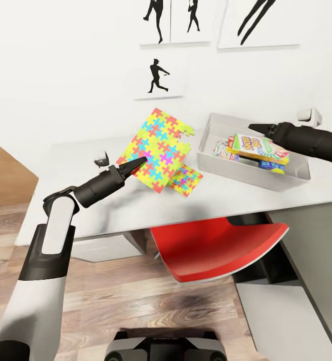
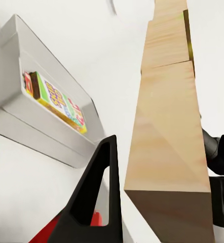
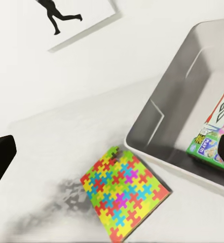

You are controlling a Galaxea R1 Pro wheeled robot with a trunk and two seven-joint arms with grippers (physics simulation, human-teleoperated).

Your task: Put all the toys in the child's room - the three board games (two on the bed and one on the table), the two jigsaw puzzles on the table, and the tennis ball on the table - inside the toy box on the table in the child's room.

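Between the left gripper's (image 1: 138, 163) closed jaws, one jigsaw puzzle (image 1: 158, 149) tilted above the table (image 1: 75, 160); right jaws seemingly empty.

A red chair (image 1: 218, 248) with a curved seat is tucked partly under the near edge of the counter, right of centre. Four posters with black silhouette athletes hang on the far white wall; the lowest one, a baseball batter (image 1: 157, 76), sits alone beneath the other three. Wood plank flooring (image 1: 120, 301) covers the near ground. A small white part of the right arm shows at the far right.
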